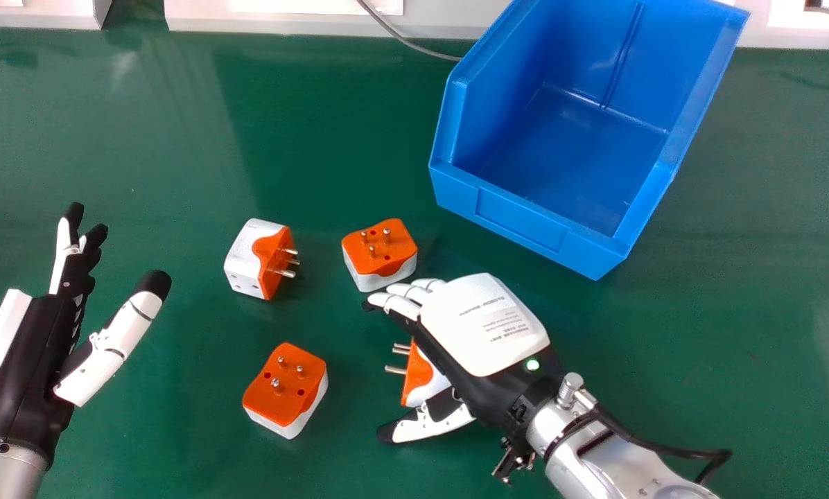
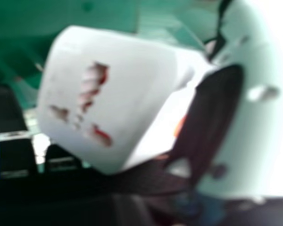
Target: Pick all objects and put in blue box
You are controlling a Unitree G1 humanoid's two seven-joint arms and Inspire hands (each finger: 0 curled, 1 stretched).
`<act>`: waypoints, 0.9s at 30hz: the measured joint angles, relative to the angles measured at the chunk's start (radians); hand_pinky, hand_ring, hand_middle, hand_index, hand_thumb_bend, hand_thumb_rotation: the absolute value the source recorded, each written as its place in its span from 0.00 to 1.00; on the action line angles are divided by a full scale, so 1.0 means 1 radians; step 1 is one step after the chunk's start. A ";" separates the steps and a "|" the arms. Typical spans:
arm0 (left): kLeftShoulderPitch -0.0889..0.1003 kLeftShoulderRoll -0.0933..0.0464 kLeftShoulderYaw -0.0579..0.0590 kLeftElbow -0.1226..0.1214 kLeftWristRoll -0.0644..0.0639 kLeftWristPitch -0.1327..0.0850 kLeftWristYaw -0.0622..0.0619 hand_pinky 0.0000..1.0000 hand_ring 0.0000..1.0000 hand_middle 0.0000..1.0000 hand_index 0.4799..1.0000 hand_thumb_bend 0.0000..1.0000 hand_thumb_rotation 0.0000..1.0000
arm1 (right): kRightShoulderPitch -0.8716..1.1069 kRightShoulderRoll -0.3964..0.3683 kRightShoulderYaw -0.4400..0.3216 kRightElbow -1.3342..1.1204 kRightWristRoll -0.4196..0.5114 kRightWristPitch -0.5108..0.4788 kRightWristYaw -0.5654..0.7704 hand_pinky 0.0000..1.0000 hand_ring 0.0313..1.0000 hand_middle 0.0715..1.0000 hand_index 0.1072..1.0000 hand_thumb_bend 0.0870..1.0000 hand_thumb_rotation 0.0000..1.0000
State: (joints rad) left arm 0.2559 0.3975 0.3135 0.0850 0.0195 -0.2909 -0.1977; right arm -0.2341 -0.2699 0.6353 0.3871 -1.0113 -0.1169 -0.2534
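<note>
Orange-and-white adapter (image 1: 423, 381), on the robot's side of the blue box (image 1: 525, 220), sits within the half-open right robot hand (image 1: 484, 326), seemingly for pinching, no grip visible; left robot hand (image 1: 30, 367) open, empty.

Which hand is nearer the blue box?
Right. The right hand is just short of the blue box, on the robot's side of it; the left hand is well off to the box's left.

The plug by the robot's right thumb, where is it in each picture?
Head view: the plug is low, just right of the middle, beside the robot's right thumb.
Right hand view: it's the big white block, close by the thumb.
Shared landmark: that thumb.
</note>
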 measured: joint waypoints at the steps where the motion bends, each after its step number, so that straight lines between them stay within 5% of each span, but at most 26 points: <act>1: 0.000 0.002 0.000 0.000 0.000 0.000 0.000 1.00 1.00 1.00 1.00 0.57 0.73 | 0.001 -0.001 0.000 -0.003 0.000 0.000 0.003 0.71 0.82 0.83 0.80 0.56 0.49; 27: 0.004 0.019 0.008 -0.021 -0.007 0.030 0.000 1.00 1.00 1.00 1.00 0.56 0.71 | 0.049 -0.029 -0.007 -0.052 0.021 0.017 0.004 0.69 0.80 0.81 0.78 0.57 0.49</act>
State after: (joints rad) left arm 0.2595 0.4164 0.3218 0.0643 0.0121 -0.2612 -0.1981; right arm -0.1854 -0.2991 0.6281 0.3354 -0.9902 -0.1004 -0.2494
